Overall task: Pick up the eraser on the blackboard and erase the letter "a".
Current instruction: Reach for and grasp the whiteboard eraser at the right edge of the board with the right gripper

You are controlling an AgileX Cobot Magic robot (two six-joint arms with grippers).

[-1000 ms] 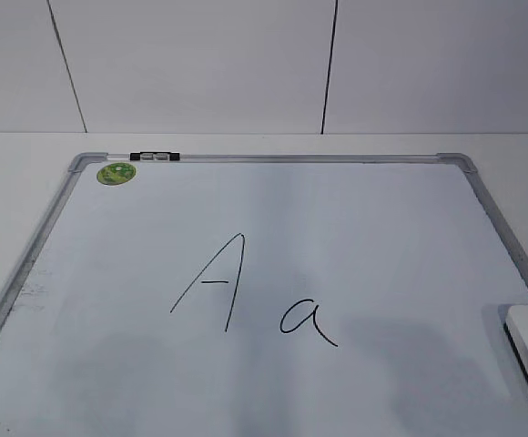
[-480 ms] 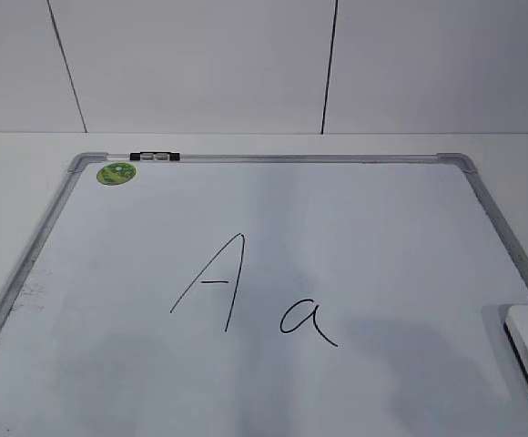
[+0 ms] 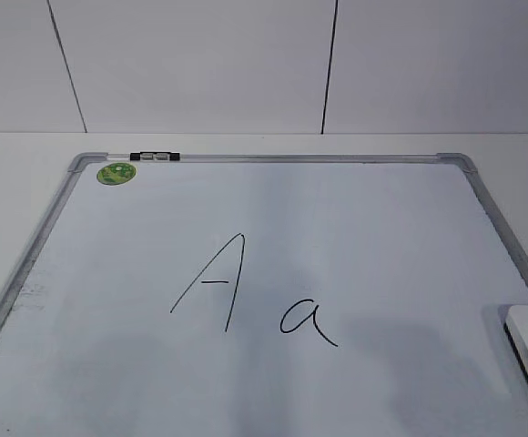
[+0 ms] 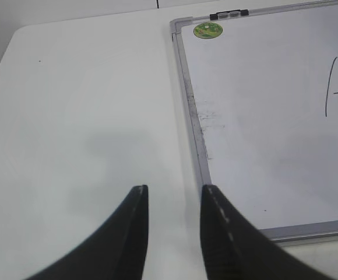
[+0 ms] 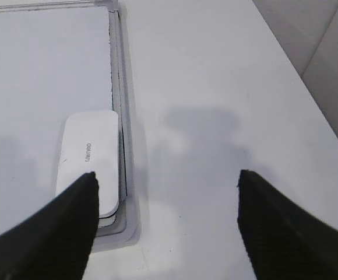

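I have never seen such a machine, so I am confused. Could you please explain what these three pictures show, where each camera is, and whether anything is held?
It is a robot with two arms, and each ends in a two-fingered gripper. One picture looks from the front, down at a slant; no arm shows there. It shows a blackboard, really a white board, lying flat on a white table, with a capital "A" and the letter "a" written on it.

The other two pictures come from cameras on the wrists. The left gripper hangs over the table beside the board's left edge, open and empty. The right gripper is wide open and empty, over the table to the right of the eraser, which lies by the board's right edge.
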